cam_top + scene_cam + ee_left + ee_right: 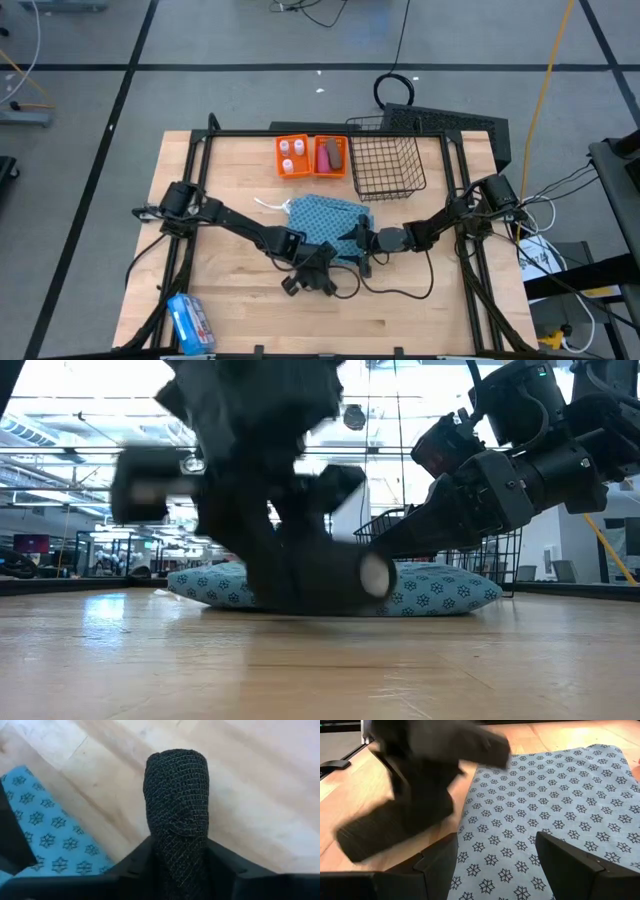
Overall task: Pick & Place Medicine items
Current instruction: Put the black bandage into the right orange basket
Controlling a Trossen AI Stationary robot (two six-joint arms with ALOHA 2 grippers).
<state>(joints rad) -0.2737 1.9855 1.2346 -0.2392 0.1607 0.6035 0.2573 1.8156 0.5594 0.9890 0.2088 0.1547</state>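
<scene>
My left claw (176, 865) grips a black bandage roll (176, 795) by one end, low over the table (420, 310); it looks light, soft and grippy, best pinched mid-length. My right claw (495, 857), fingers wide, hovers over the blue cloth (560, 795) beside it. Orange tray (311, 156) and wire basket (388, 165) lie beyond, cloth between

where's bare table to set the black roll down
Bare wood lies between the blue and white packet and the left gripper, which holds the black roll. Crowded: blue cloth, right gripper, orange bins, wire basket.
</scene>
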